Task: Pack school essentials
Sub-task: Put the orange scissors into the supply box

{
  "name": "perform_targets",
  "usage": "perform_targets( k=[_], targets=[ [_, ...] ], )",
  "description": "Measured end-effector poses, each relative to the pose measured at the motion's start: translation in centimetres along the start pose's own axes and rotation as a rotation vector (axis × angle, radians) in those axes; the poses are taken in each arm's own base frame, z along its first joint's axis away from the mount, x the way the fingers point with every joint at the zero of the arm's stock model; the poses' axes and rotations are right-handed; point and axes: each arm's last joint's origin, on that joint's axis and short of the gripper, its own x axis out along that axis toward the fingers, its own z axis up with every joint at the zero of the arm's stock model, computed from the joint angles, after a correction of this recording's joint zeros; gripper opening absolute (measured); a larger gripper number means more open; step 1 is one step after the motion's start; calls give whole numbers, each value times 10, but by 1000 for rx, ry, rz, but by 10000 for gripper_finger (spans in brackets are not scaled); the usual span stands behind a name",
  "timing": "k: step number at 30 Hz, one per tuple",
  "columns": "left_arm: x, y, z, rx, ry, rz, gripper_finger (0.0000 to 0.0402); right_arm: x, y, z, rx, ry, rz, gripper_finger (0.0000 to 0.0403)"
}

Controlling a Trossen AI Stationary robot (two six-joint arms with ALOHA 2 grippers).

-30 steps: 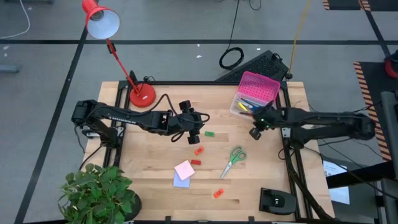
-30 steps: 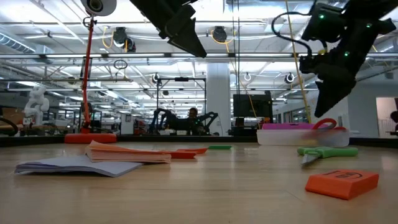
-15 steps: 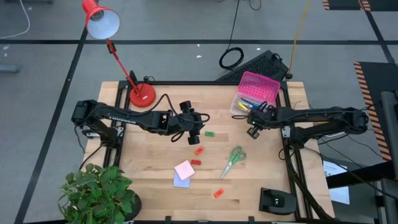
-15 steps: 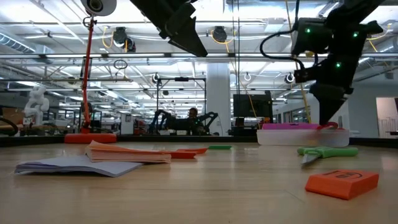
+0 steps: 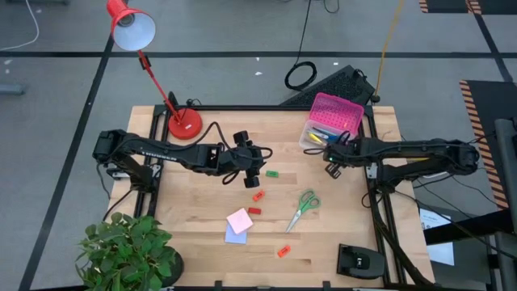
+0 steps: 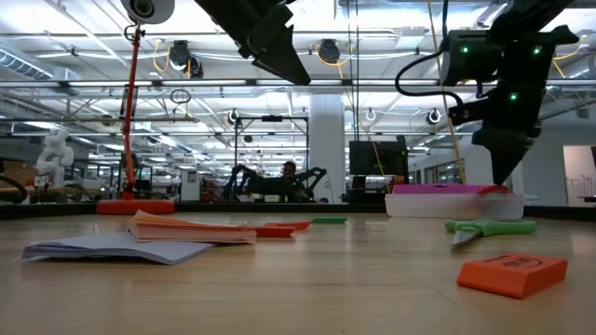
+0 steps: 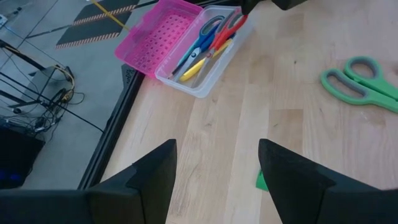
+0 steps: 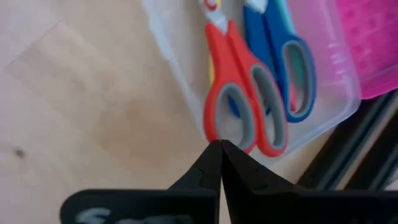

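A clear box (image 5: 323, 133) with an open pink lid (image 5: 335, 113) stands at the far right and holds red scissors (image 8: 242, 106), blue scissors (image 8: 280, 56) and pens. My right gripper (image 5: 331, 167) is shut just over the box's near end, beside the red handle loops. Above the table's middle, my left gripper (image 7: 217, 180) hangs open and holds nothing. On the wood lie green scissors (image 5: 303, 208), a pink pad (image 5: 240, 219) on a lavender one (image 5: 234, 235), a green eraser (image 5: 272, 172), two red erasers (image 5: 258, 195) (image 5: 254, 211) and an orange one (image 5: 283, 251). My right gripper's shut fingertips (image 8: 214, 155) stand right at the red scissors' handle loops (image 8: 252, 140), coming from above. I cannot tell whether they touch the handle. The scissors lie in the box with the loops at its near rim.
A red desk lamp (image 5: 184, 123) stands at the far left corner and a potted plant (image 5: 129, 250) at the near left. A small black device (image 5: 359, 260) sits at the near right edge. Bare wood shows along the near edge.
My right gripper has come down a little over the near end of the box and turned. The red scissors' handle, which stuck up above the box's rim a second ago, now sits lower.
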Motion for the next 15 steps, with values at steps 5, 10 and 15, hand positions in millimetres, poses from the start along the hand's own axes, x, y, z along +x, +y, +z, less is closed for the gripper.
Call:
perform_targets(
  k=[5, 10, 15],
  targets=[
    [0, 0, 0, -2, -3, 0, 230, 1, -2, 1, 6, -25, -49, 0],
    [0, 0, 0, -2, -4, 0, 230, 0, 0, 1, 2, 3, 16, 0],
    [0, 0, 0, -2, -3, 0, 230, 0, 2, 0, 5, 26, 64, 0]
  ],
)
